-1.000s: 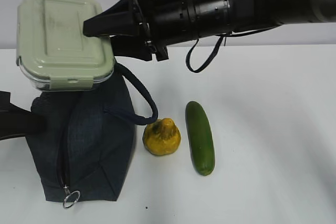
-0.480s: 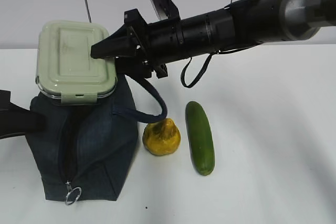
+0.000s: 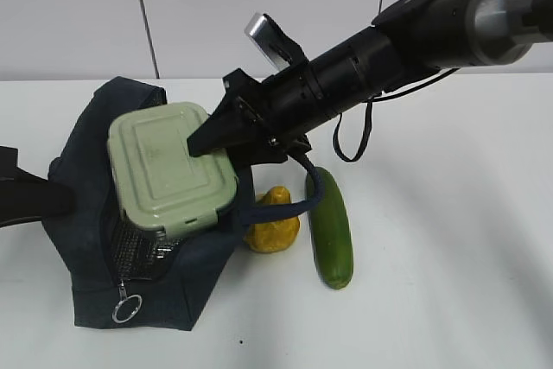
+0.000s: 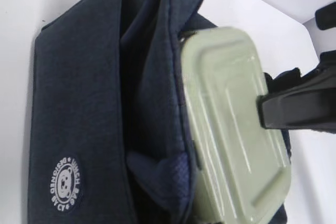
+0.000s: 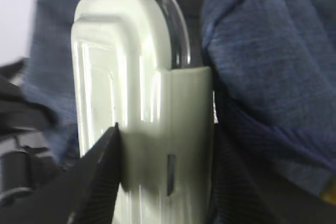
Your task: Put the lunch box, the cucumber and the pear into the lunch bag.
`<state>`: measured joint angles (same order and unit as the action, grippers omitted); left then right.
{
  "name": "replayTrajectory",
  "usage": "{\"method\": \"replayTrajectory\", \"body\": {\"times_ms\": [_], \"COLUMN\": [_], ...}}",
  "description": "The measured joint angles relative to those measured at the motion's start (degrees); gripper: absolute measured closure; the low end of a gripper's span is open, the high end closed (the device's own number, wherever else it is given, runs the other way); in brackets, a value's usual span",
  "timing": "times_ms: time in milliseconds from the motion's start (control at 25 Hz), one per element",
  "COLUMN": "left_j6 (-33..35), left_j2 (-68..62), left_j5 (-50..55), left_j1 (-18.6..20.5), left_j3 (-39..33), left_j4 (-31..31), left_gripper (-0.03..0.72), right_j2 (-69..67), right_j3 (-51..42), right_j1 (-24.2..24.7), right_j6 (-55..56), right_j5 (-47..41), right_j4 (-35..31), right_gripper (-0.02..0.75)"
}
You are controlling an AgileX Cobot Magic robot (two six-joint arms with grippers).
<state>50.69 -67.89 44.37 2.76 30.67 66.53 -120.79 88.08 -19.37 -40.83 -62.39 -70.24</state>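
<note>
A smooth white matte tabletop fills the lower field from 3 to 9 o'clock. Behind it, toward 12 o'clock, stands a pale grey panelled wall, divided by two thin dark vertical seams. Lighting is even and diffuse, with soft shadows.

lunch box: sage lid, tilted, clamped in the right tool, partly inside the bag mouth
lunch bag: navy, unzipped, below the tool
pear: yellow, beside the bag
cucumber: green, flat, right of the pear
</note>
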Motion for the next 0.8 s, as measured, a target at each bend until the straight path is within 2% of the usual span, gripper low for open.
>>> {"method": "replayTrajectory", "body": {"times_ms": [160,800], "left_j6": [0.00,0.00], "left_j2": [0.00,0.00], "left_j5": [0.00,0.00], "left_j1": [0.00,0.00], "left_j3": [0.00,0.00], "left_j4": [0.00,0.29], "left_gripper": [0.704,0.704], "right_j2": [0.00,0.00], "right_j3": [0.00,0.00], "right_j1": [0.00,-0.55], "right_j6": [2.10,2.35], "right_j5": [1.57,5.92], "right_j4": [5.19,5.59], "right_gripper": [0.351,0.351]}}
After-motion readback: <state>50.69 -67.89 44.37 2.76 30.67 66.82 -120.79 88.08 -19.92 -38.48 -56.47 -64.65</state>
